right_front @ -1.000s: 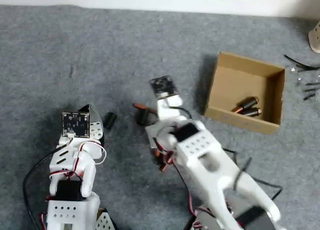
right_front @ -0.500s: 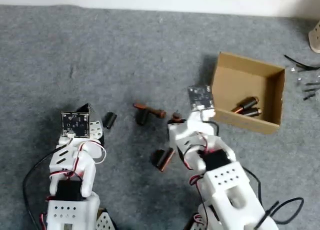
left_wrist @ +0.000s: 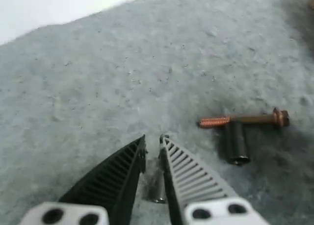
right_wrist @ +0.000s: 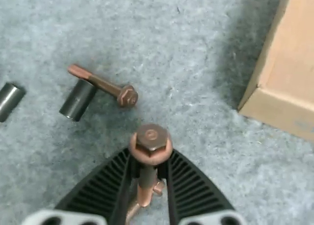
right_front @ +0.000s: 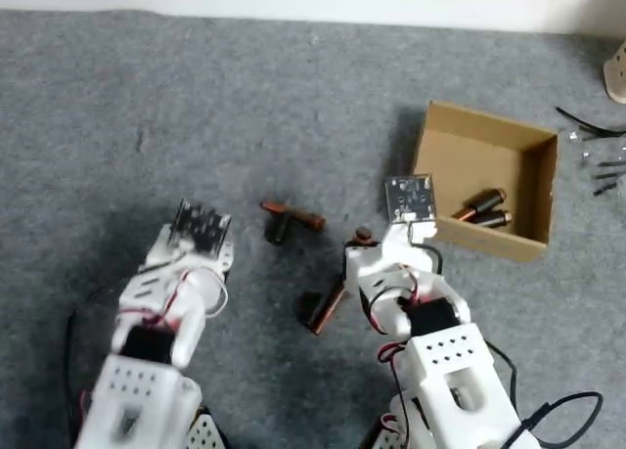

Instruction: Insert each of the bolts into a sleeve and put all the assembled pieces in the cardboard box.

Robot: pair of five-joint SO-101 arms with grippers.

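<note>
My right gripper is shut on a copper bolt, held head-up just short of the cardboard box. Two assembled pieces lie in that box. A loose bolt rests across a black sleeve at the middle of the carpet. A sleeve with a bolt next to it lies beside the right arm. My left gripper hangs over another sleeve. Its fingers are almost together, and the sleeve shows through the thin gap.
Grey carpet covers the whole table. Small screws and black wires lie past the box at the far right. Open carpet stretches across the back and the far left.
The right arm drew back and to the right toward the box, carrying the bolt. The left arm swung forward and to the right, over the sleeve that lay beside it.
</note>
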